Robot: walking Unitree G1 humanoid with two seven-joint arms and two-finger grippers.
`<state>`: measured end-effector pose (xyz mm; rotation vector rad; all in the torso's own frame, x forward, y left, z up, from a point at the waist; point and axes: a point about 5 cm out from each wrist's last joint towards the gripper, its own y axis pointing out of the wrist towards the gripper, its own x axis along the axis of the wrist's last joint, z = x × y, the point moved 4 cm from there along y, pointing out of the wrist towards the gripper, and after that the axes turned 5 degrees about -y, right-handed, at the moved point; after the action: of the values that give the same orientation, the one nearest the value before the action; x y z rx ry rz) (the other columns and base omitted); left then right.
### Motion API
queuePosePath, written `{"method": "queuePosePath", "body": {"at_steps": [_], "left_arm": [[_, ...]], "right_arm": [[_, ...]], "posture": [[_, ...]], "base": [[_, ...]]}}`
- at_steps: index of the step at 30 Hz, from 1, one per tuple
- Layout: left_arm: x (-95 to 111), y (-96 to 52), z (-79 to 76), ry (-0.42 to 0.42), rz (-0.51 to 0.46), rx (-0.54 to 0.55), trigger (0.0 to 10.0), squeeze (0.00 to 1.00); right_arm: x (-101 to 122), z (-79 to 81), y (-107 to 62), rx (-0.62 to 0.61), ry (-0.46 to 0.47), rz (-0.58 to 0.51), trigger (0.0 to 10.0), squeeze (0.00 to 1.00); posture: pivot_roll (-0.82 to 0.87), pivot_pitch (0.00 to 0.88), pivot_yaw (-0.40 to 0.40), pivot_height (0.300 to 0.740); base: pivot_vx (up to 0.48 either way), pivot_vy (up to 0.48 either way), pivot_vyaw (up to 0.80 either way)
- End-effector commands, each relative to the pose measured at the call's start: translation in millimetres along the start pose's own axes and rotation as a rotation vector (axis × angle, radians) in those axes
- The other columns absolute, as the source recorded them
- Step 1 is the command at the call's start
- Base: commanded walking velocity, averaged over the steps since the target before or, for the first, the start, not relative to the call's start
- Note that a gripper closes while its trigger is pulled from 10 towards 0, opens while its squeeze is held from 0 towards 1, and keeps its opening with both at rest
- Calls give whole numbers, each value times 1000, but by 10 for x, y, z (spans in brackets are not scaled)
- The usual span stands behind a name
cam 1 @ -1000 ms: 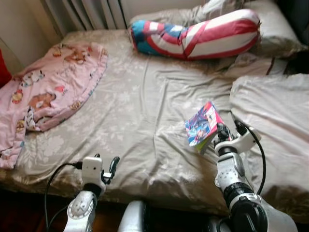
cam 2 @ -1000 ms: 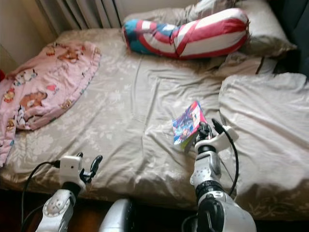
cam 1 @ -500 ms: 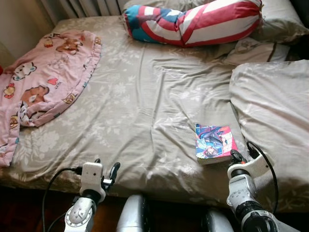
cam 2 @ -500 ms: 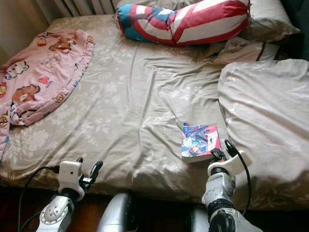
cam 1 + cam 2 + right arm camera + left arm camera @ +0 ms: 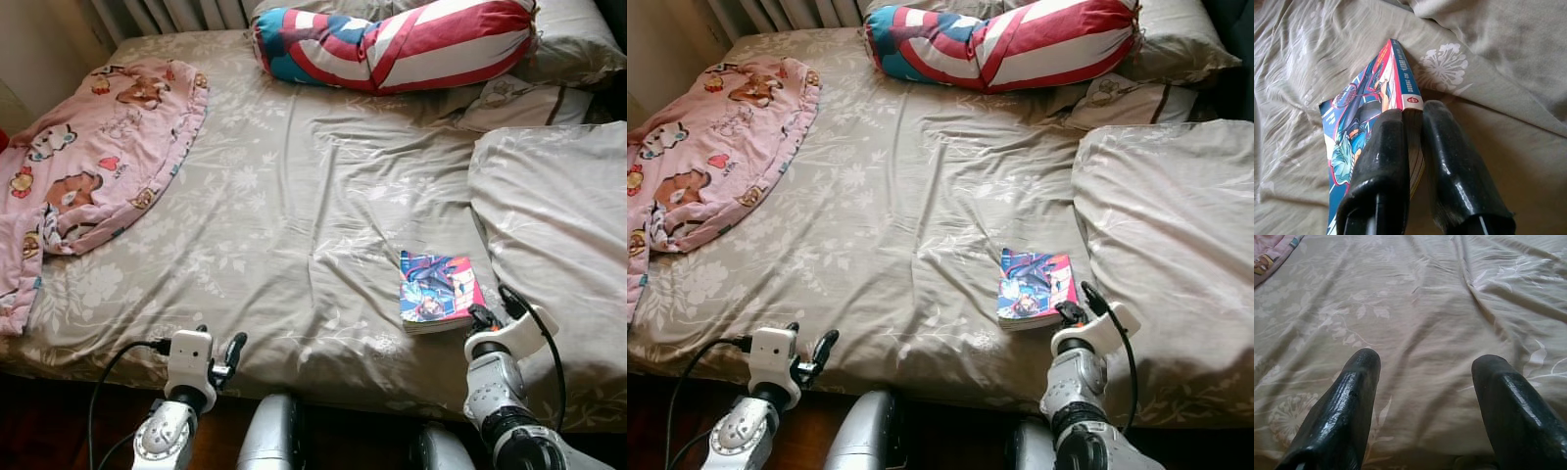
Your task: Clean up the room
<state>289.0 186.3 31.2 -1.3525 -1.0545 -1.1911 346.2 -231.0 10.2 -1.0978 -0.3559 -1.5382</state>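
Right gripper (image 5: 1413,142) pinches book (image 5: 438,291) by its corner near bed (image 5: 294,196) front edge; thin hold may slip. Left gripper (image 5: 1425,396) open, idle.

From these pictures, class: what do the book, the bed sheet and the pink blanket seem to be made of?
Book: paper with a glossy printed cover, stacked page edges showing.
Bed sheet: thin woven cloth, matte, creased, leaf-printed.
Pink blanket: soft fabric, possibly fleece, with cartoon print; the weave is too fine to tell.

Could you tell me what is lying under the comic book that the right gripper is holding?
The comic book lies on the beige floral bedsheet, its spine pinched by the right gripper. Whatever is directly beneath the cover is hidden.
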Motion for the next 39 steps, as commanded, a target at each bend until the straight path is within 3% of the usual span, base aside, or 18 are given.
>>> {"method": "queuePosePath", "body": {"at_steps": [1, 2, 3, 4, 5, 15, 17, 23, 26, 27, 32, 39], "left_arm": [[-91, -50, 46, 9, 41, 5, 10000, 0], [-101, -53, 50, 8, 44, 5, 10000, 0], [-101, -53, 50, 8, 44, 5, 10000, 0], [-114, -64, 56, 8, 49, 6, 10000, 0], [-119, -65, 58, 8, 50, 6, 10000, 0], [-167, -66, 69, 7, 65, 3, 10000, 0], [-181, -61, 69, 6, 70, 2, 10000, 0], [-219, -12, 66, 5, 84, 2, 10000, 0], [-233, 22, 68, 4, 90, 6, 10000, 0], [-233, 45, 70, 2, 90, 11, 10000, 0], [-249, 126, 62, -9, 97, 26, 10000, 0], [-393, 203, 131, -32, 181, 99, 10000, 0]], "right_arm": [[-72, -73, -24, -33, -9, 31, 10000, 149], [-72, -76, -23, -34, -13, 33, 10000, 424], [-72, -76, -23, -34, -13, 33, 10000, 424], [-68, -83, -22, -36, -17, 34, 10000, 847], [-68, -85, -22, -37, -22, 35, 10000, 1000], [-31, -108, -12, -64, -63, 28, 10000, 1000], [-40, -93, -12, -59, -77, 32, 10000, 0], [-192, -17, -60, -9, -171, 68, 10000, 0], [-312, 41, -112, 46, -268, 87, 10000, 0], [-404, 101, -159, 101, -352, 95, 10000, 0], [-605, 183, -286, 218, -490, 108, 10000, 0], [-705, 58, -378, 262, -596, 135, 10000, 0]], "posture": [[147, 210, 131, 637], [147, 210, 131, 637], [147, 210, 131, 637], [150, 214, 131, 637], [150, 214, 131, 637], [150, 213, 130, 637], [149, 210, 128, 637], [138, 197, 123, 637], [130, 185, 115, 637], [125, 179, 111, 637], [106, 157, 99, 637], [69, 113, 79, 652]], "base": [[0, 0, 0], [0, 0, 0], [0, 0, 0], [0, 0, 0], [0, 0, 0], [0, 0, 0], [0, 0, 0], [0, 0, 0], [0, 0, 0], [0, 0, 0], [0, 0, 0], [0, 0, 0]]}}
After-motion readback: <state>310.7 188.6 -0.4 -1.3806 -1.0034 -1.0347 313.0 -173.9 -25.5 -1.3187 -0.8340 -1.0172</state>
